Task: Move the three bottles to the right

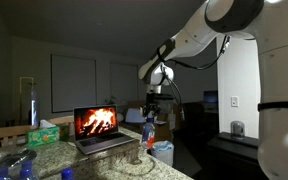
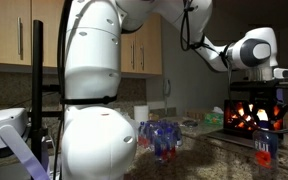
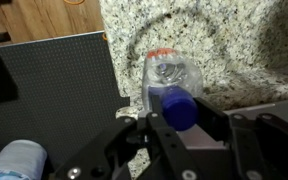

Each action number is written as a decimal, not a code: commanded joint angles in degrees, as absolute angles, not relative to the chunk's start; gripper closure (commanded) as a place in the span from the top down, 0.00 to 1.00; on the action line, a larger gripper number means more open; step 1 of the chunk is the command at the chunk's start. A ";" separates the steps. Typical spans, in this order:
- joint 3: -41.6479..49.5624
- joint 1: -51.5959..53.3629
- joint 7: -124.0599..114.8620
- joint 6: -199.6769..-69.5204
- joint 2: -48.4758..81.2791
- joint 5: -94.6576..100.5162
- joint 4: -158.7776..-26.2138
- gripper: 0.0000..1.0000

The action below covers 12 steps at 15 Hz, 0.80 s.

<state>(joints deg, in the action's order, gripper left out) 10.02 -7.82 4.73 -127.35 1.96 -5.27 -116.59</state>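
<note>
— Where was the gripper [image 3: 174,135], and what did it have?

— In the wrist view its fingers were closed around a bottle [image 3: 171,88], at the blue cap, with the clear body and reddish band hanging below over the granite counter [image 3: 234,45]. In both exterior views that bottle [image 1: 149,135] sat in the claw [image 2: 265,128] near the laptop [image 1: 99,128], whose screen showed a fire.

— And the rest of the bottles?

— Well away from the claw. Several blue-capped ones [image 2: 163,138] stood together on the counter in an exterior view, far from the held bottle [image 2: 264,143]. A dark mat [image 3: 54,90] lay beside the claw.
</note>
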 commanded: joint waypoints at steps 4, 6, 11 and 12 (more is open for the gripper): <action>8.49 -6.93 -2.47 -125.06 9.91 0.99 -109.64 0.15; 8.50 -6.82 -3.88 -123.74 11.30 2.75 -108.15 0.15; 8.28 -7.13 -3.53 -121.36 13.94 2.50 -105.48 0.15; 8.22 -7.21 -3.30 -121.11 14.29 2.18 -105.27 0.15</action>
<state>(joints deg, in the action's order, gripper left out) 8.42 -7.04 -2.27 -123.08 12.94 1.88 -107.16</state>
